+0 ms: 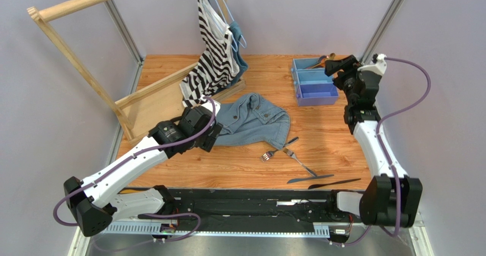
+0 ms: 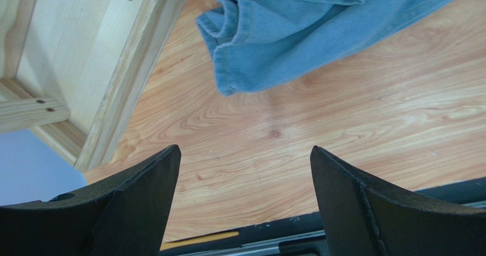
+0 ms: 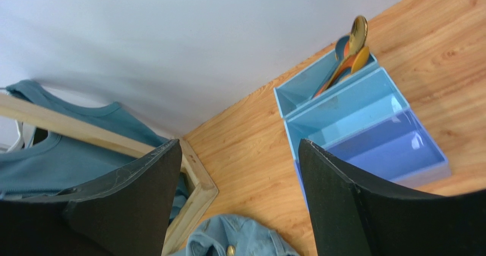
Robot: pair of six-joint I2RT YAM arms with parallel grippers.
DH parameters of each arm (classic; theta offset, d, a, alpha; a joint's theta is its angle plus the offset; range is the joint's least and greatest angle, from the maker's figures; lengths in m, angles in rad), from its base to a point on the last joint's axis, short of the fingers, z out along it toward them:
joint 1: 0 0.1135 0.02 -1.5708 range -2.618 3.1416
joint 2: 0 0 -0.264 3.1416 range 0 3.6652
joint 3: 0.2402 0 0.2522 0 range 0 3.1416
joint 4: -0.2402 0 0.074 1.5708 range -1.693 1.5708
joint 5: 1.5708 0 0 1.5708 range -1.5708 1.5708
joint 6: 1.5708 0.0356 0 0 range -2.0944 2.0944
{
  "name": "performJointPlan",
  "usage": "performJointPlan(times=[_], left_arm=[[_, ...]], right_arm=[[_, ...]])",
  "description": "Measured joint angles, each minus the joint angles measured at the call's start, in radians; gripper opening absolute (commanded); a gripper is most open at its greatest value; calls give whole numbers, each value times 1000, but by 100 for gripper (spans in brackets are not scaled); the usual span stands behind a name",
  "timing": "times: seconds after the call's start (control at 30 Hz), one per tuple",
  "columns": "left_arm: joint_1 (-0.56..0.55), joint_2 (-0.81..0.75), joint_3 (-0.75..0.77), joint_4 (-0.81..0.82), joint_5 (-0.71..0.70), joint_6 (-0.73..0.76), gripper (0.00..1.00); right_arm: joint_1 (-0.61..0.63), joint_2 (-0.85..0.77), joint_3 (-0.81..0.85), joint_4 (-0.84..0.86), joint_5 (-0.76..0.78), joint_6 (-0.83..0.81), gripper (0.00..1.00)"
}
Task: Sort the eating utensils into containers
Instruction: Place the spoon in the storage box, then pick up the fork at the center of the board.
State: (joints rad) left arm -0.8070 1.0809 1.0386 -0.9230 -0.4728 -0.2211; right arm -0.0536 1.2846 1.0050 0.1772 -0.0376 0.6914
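The light blue three-compartment tray (image 1: 314,84) stands at the far right of the table. Several spoons (image 1: 323,60), gold and orange among them, lie in its far compartment (image 3: 349,52); the other two compartments (image 3: 371,128) show nothing in them. Two silver forks (image 1: 285,151) lie crossed near the table's middle. Two dark knives (image 1: 311,178) (image 1: 336,182) lie close to the front edge. My right gripper (image 1: 332,68) hovers over the tray's far right side, open and holding nothing (image 3: 239,149). My left gripper (image 1: 211,137) is open over bare wood by the jacket (image 2: 245,152).
A denim jacket (image 1: 254,120) lies crumpled mid-table, left of the forks. A wooden clothes rack (image 1: 149,97) fills the left side, with a striped top (image 1: 213,50) and a teal shirt hanging from hangers at the back. Grey walls close in both sides.
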Motion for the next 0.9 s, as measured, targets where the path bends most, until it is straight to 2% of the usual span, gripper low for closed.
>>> performJointPlan(times=[0.23,0.4,0.67,0.9], left_arm=[[-19,24,53,36,106,-10,93],[-78,117,62,77,157,-37,93],[-194,347,124,185,226,-75,93],[-227,475,160,286,315,-99,91]], right_arm=[[0,-258,-239,-47,-41,2,79],[0,-425,-367,-132,-83,8,79],[0,-606,-471,-247,-164,23,79],[0,-689,-485,-381,-226,5,79]])
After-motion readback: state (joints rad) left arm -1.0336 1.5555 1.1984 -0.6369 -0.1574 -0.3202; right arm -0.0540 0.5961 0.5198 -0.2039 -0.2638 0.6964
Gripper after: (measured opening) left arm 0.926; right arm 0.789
